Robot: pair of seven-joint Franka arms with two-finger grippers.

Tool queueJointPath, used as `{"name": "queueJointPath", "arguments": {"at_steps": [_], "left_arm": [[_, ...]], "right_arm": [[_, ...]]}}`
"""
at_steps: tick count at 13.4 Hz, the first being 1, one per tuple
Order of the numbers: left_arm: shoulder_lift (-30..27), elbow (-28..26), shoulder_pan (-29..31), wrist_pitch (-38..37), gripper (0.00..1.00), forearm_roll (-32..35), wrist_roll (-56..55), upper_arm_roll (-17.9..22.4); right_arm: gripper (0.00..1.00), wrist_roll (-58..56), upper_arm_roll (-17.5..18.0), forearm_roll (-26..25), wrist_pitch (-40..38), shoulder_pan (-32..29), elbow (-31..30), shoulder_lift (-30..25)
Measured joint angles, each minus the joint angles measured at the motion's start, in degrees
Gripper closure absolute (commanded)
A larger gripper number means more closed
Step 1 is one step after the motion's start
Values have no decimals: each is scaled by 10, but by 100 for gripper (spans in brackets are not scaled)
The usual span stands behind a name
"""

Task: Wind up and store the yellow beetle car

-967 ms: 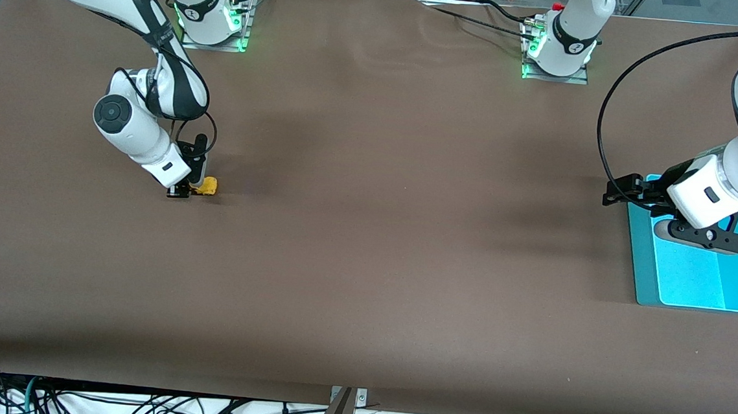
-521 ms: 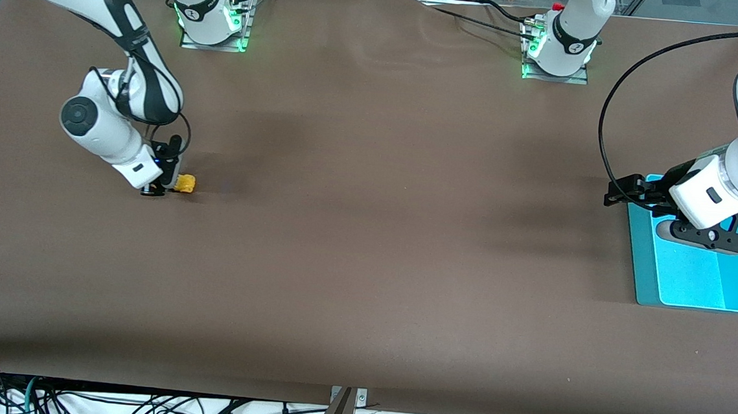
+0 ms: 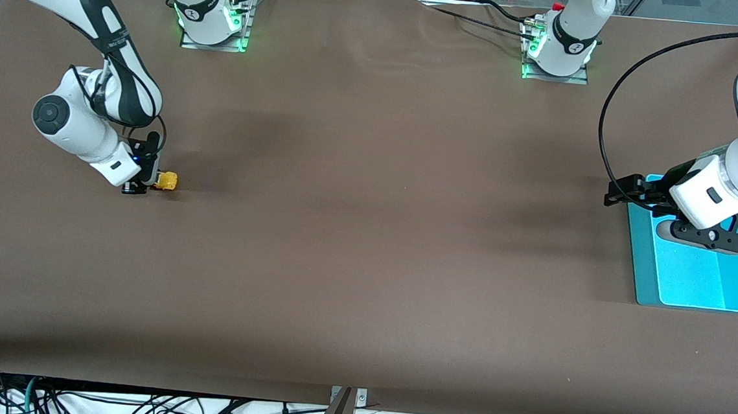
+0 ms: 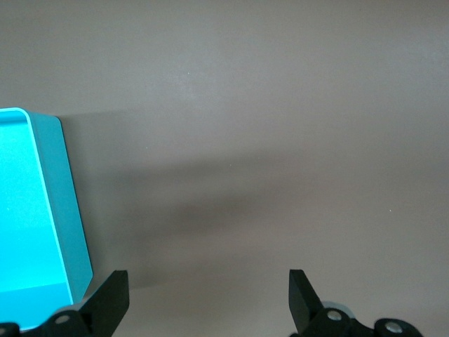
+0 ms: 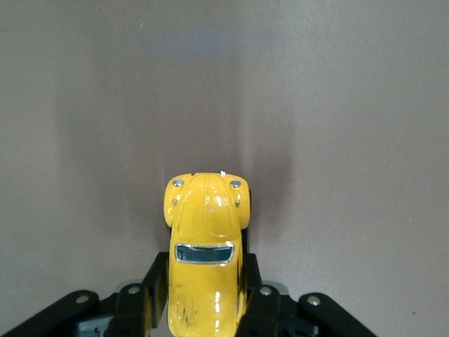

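Observation:
The yellow beetle car (image 3: pixel 166 181) is on the brown table near the right arm's end. My right gripper (image 3: pixel 143 183) is shut on its rear, low at the table. In the right wrist view the car (image 5: pixel 205 246) sits between the black fingers (image 5: pixel 154 281), its nose pointing away from the gripper. My left gripper (image 3: pixel 623 192) hovers open and empty at the edge of the blue tray (image 3: pixel 695 282) at the left arm's end. In the left wrist view its fingertips (image 4: pixel 112 302) stand wide apart over bare table, with the tray's corner (image 4: pixel 63 210) beside them.
The brown table (image 3: pixel 367 233) stretches between the car and the tray. The arm bases (image 3: pixel 210 14) stand along the table's edge farthest from the front camera. Cables hang past the table's front edge.
My right gripper has dragged the car along the table toward the right arm's end. The left arm has not moved.

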Motion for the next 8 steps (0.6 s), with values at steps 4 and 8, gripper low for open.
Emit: {"name": "queueJointPath", "arguments": {"at_steps": [4, 8], "left_arm": [[0, 0, 0, 0, 0, 0, 0, 0], [0, 0, 0, 0, 0, 0, 0, 0]], "right_arm": [[89, -50, 0, 0, 0, -41, 5, 4], [89, -77, -3, 0, 0, -57, 9, 6]]}}
